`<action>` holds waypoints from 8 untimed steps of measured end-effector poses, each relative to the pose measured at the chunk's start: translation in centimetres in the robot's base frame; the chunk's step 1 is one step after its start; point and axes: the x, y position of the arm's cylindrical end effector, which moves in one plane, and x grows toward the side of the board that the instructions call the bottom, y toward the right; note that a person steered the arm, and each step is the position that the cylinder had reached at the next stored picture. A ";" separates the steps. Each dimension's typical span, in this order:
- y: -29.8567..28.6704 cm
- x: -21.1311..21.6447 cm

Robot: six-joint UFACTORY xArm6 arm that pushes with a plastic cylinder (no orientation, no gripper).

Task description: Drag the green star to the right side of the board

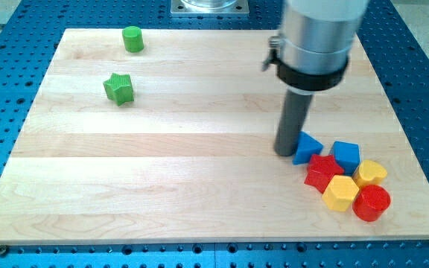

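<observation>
The green star (118, 88) lies on the wooden board (162, 164) at the view's upper left. My tip (286, 152) stands far to its right, in the right half of the board, touching or almost touching the left side of a blue triangle block (307, 147). The rod hangs from a grey cylinder at the view's top right.
A green cylinder (132, 39) stands near the board's top left edge. A cluster lies at the lower right: a red star (323, 172), blue cube (345, 155), yellow hexagon (341, 193), yellow heart (370, 173) and red cylinder (371, 202). Blue perforated table surrounds the board.
</observation>
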 end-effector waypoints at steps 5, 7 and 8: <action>-32.6 -11.1; -19.7 -12.0; -20.4 -12.5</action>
